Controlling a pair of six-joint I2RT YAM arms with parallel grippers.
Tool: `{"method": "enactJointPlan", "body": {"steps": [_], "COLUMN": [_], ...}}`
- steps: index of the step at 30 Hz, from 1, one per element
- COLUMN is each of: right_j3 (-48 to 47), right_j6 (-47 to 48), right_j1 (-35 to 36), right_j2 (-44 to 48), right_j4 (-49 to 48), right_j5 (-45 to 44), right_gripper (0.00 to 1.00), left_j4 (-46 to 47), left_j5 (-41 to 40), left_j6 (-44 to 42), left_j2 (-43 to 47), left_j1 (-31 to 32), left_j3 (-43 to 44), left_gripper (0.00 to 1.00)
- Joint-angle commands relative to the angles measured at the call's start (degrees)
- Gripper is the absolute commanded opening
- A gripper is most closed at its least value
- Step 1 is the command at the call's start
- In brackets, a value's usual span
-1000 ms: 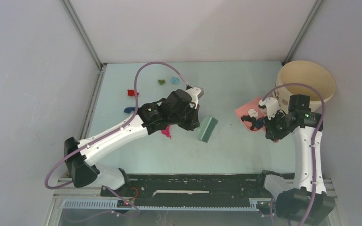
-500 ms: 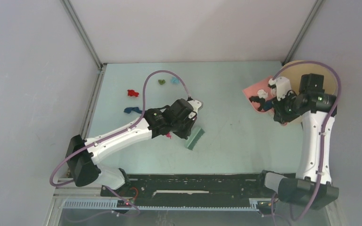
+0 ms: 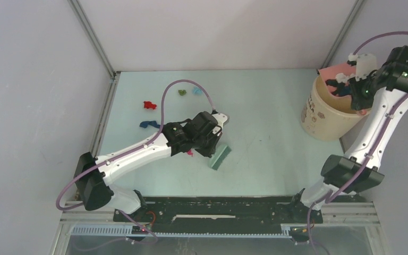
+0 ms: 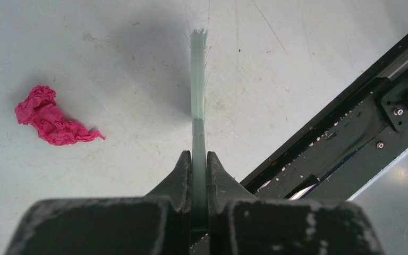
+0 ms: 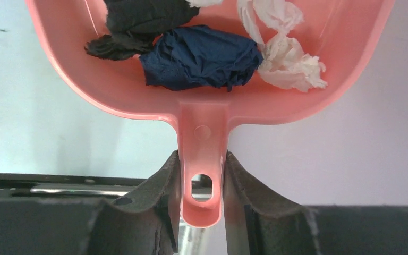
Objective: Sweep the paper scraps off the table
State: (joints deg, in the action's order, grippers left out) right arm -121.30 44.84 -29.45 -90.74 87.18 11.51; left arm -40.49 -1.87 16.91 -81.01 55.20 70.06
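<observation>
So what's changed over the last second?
The right fingers raised the loaded dustpan up and away, over the bucket. The left fingers drew the brush slightly nearer, then held. Both grips and the loose paper scraps stayed put.

A: State of the bench (image 3: 276,159)?
B: Pale mint, scuffed. Loose on its left half: red scrap (image 3: 149,105), dark blue scrap (image 3: 149,125), green scrap (image 3: 182,92), light blue scrap (image 3: 196,91), magenta scrap (image 4: 53,119).
A: Right side?
B: A cream bucket (image 3: 324,119) stands near the far right corner.
</observation>
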Motion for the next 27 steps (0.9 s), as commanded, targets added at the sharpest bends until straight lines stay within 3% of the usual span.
{"method": "enactJointPlan", "body": {"steps": [1,4,16,27], "right_j3": [-12.5,-16.5,-15.8,-7.6], "right_j6": [5.3,8.1,15.7,33.0], "right_j1": [-1.7,-2.5,-2.2,3.4], "right_j2": [-5.8,-9.5,-14.3,-10.9], "right_j4": [4.4,4.7,0.4,-18.9], "right_j5": [-9.7,-14.8,-27.6,-43.4], "right_gripper": [0.0,0.0,0.0,0.0], "left_j4": [0.2,-0.3,-0.6,-1.2], "left_j5": [1.3,1.4,2.9,2.8], "left_j6": [-0.7,-0.7,-0.9,-1.3], "left_j2": [0.5,-0.1,-1.1,-2.3], "left_j1": [-0.3,-0.2,-0.3,-0.3], "left_j3": [0.6,0.9,1.0,1.3], "left_gripper": [0.0,0.0,0.0,0.0]}}
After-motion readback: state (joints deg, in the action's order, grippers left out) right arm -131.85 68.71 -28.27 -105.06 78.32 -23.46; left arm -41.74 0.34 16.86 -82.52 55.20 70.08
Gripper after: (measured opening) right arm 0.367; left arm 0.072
